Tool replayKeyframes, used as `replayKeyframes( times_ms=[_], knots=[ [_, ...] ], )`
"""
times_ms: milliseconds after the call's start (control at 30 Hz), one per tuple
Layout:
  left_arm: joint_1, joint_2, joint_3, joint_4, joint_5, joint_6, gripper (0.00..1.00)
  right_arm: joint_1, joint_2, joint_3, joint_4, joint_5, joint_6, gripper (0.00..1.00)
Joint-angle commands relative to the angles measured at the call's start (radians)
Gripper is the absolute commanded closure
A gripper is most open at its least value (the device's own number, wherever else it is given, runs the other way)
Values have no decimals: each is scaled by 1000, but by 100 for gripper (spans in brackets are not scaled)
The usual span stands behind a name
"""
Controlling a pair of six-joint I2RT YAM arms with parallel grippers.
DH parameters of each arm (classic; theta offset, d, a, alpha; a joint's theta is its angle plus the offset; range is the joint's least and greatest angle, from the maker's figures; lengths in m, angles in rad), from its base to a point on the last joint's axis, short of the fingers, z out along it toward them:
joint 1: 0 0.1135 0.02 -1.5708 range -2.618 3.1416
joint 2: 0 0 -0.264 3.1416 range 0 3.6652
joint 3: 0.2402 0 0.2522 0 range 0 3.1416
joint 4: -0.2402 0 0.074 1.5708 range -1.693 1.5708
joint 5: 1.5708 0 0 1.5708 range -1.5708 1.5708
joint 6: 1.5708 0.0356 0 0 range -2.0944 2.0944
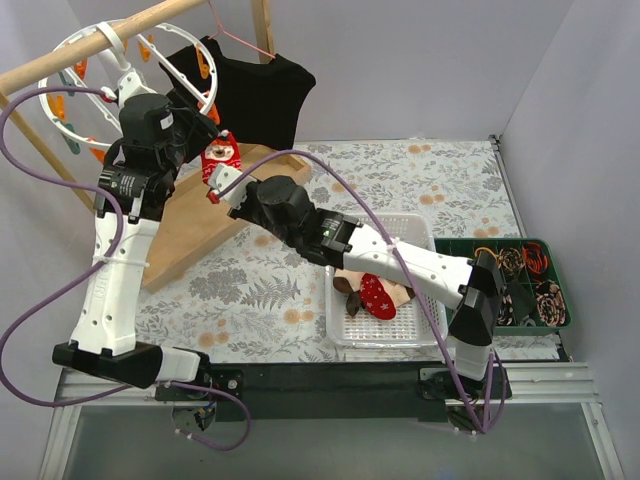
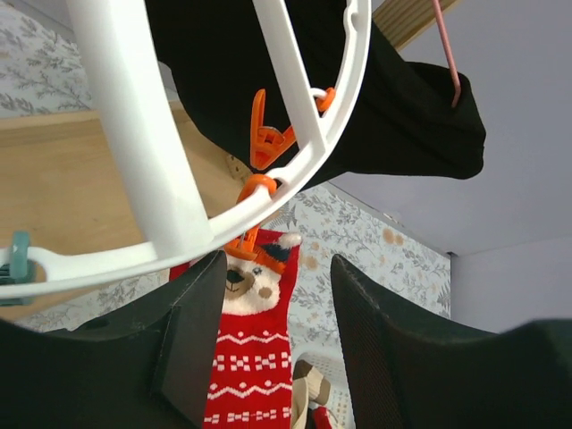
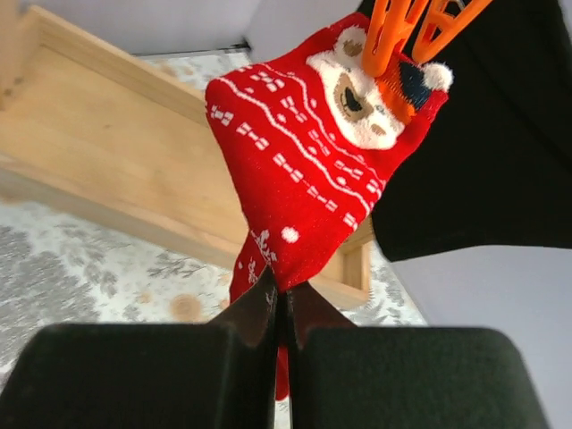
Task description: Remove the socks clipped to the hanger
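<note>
A red sock with a white bear face [image 1: 221,156] hangs from an orange clip [image 2: 249,234] on the white ring hanger [image 1: 75,55], which hangs on the wooden rod. The sock also shows in the left wrist view [image 2: 246,357] and the right wrist view [image 3: 322,170]. My right gripper [image 3: 283,295] is shut on the sock's lower end, below the clip [image 3: 393,31]. My left gripper [image 2: 277,304] is open, just under the hanger's rim [image 2: 304,165] beside the clip, holding nothing. More socks, red and tan, lie in the white basket [image 1: 425,335].
A black T-shirt [image 1: 255,95] hangs on a pink wire hanger [image 1: 235,35] behind the ring. The rack's flat wooden base [image 1: 195,225] lies under the sock. A green tray [image 1: 525,285] of small items stands at the right.
</note>
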Motion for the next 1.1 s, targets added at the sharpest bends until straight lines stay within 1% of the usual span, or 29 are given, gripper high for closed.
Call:
replayKeyframes(
  times_ms=[0, 67, 100, 167, 200, 233, 267, 300, 367, 467, 500, 533, 567, 600, 633, 700, 767, 867, 1000, 1067],
  knots=[
    [5, -54, 23, -64, 19, -34, 52, 34, -23, -51, 236, 230, -163, 99],
    [5, -80, -4, -50, 40, -34, 53, 43, -33, -65, 250, 225, -171, 99],
    [5, -128, -61, -32, 47, -28, 53, 42, -38, -78, 248, 215, -163, 99],
    [5, -194, -147, 59, 62, -11, 49, 43, -67, -108, 245, 160, -143, 99],
    [5, -248, -220, 90, 56, -20, 47, 43, -78, -139, 247, 147, -137, 99],
    [5, -265, -248, 126, 42, -34, 44, 43, -86, -153, 254, 146, -132, 99],
    [5, -271, -259, 128, 19, -66, 44, 45, -93, -165, 262, 156, -132, 99],
    [6, -249, -243, 118, 10, -85, 43, 45, -93, -174, 273, 175, -137, 99],
    [5, -207, -200, 43, 7, -118, 43, 45, -87, -205, 329, 216, -166, 99],
    [5, -137, -120, -43, -15, -160, 43, 54, -55, -219, 435, 294, -265, 99],
    [6, -130, -109, -54, -37, -169, 42, 57, -46, -219, 464, 313, -336, 99],
    [5, -121, -94, -63, -47, -175, 37, 60, -26, -222, 496, 342, -371, 99],
    [6, -118, -86, -65, -53, -177, 36, 68, -17, -234, 585, 351, -419, 99],
    [5, -114, -81, -65, -55, -189, 36, 71, -4, -240, 627, 360, -463, 99],
    [6, -106, -71, -79, -58, -197, 36, 74, 21, -243, 680, 386, -556, 99],
    [6, -74, -29, -99, -53, -212, 36, 80, 49, -242, 779, 406, -624, 99],
    [5, -61, -12, -94, -32, -212, 36, 86, 71, -230, 791, 413, -663, 99],
    [5, -15, 23, -116, -59, -238, 36, 98, 62, -243, 811, 396, -668, 99],
    [5, 72, 112, -162, -82, -263, 36, 111, 63, -254, 828, 393, -687, 99],
    [6, 92, 124, -163, -94, -264, 36, 112, 80, -250, 842, 400, -707, 99]
  ],
)
